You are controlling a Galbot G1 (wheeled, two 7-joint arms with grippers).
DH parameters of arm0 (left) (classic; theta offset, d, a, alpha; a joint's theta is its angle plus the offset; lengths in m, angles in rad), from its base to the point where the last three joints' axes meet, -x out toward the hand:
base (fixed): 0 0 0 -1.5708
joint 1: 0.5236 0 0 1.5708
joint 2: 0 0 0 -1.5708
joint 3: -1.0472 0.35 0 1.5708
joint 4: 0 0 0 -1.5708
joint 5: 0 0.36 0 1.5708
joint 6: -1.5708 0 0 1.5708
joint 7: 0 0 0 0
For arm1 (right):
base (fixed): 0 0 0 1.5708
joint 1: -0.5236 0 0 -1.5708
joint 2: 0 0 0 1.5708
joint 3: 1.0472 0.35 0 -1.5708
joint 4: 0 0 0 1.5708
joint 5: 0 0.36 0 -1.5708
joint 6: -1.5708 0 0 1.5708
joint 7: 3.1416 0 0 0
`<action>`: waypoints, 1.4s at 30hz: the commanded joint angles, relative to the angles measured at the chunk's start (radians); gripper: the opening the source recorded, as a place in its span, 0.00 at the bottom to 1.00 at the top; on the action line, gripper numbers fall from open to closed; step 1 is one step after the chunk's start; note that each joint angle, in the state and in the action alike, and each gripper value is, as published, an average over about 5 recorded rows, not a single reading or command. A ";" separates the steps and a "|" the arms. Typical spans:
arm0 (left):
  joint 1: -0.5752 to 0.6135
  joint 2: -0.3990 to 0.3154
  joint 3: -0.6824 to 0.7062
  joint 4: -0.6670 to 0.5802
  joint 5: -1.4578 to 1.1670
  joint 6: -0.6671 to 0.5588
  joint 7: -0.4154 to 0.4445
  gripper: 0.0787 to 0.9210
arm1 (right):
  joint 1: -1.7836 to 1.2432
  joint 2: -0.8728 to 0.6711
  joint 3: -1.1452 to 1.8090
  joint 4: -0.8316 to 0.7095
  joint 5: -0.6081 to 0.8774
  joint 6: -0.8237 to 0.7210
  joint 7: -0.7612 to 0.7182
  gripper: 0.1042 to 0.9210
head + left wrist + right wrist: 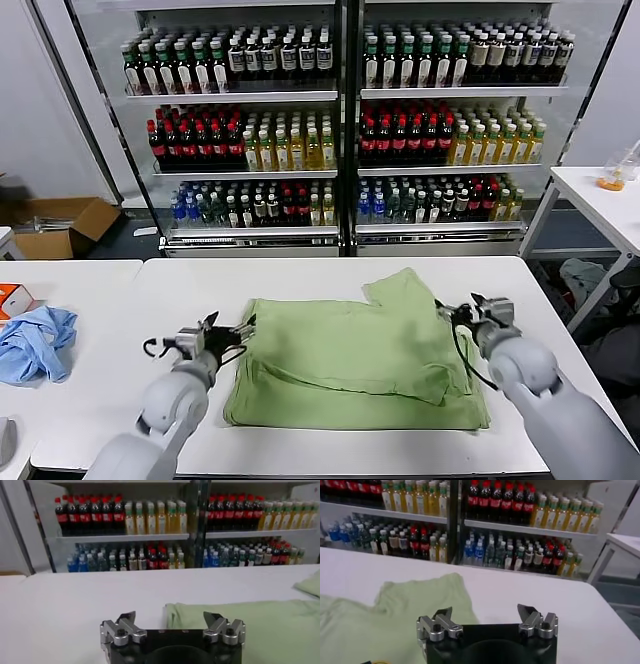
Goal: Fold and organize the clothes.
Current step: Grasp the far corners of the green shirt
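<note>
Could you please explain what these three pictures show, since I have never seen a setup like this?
This is a two-armed robot at a white table, facing drink fridges. The big picture comes from a camera on its head, looking down; the two grey arms at the bottom are its own. The other two pictures come from cameras on its wrists, each looking out past that arm's grasping tool.

On the table lies a light green T-shirt, partly folded, with one sleeve sticking out at the far side. A crumpled blue garment lies off to the robot's left.

The left tool sits at the shirt's left edge, and the right tool at its right edge. Both are open and hold nothing; the wrist views show the fingers spread apart with only table and shirt beyond them.
</note>
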 commanded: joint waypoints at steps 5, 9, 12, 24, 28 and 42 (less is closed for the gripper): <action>-0.283 -0.052 0.124 0.304 -0.011 0.012 0.003 0.88 | 0.274 0.131 -0.163 -0.308 0.006 -0.003 -0.015 0.88; -0.282 -0.054 0.130 0.313 -0.018 0.017 0.010 0.88 | 0.286 0.162 -0.173 -0.355 0.006 -0.004 -0.023 0.88; -0.277 -0.057 0.132 0.317 -0.026 0.021 0.017 0.88 | 0.289 0.181 -0.179 -0.389 0.006 -0.004 -0.027 0.88; -0.262 -0.062 0.134 0.333 -0.054 0.038 0.041 0.88 | 0.286 0.212 -0.195 -0.474 0.033 -0.005 -0.044 0.77; -0.253 -0.058 0.134 0.322 -0.066 0.038 0.052 0.81 | 0.276 0.213 -0.199 -0.468 0.054 -0.006 -0.044 0.62; -0.209 -0.052 0.112 0.253 -0.132 -0.036 0.088 0.33 | 0.229 0.182 -0.179 -0.346 0.082 -0.003 -0.064 0.14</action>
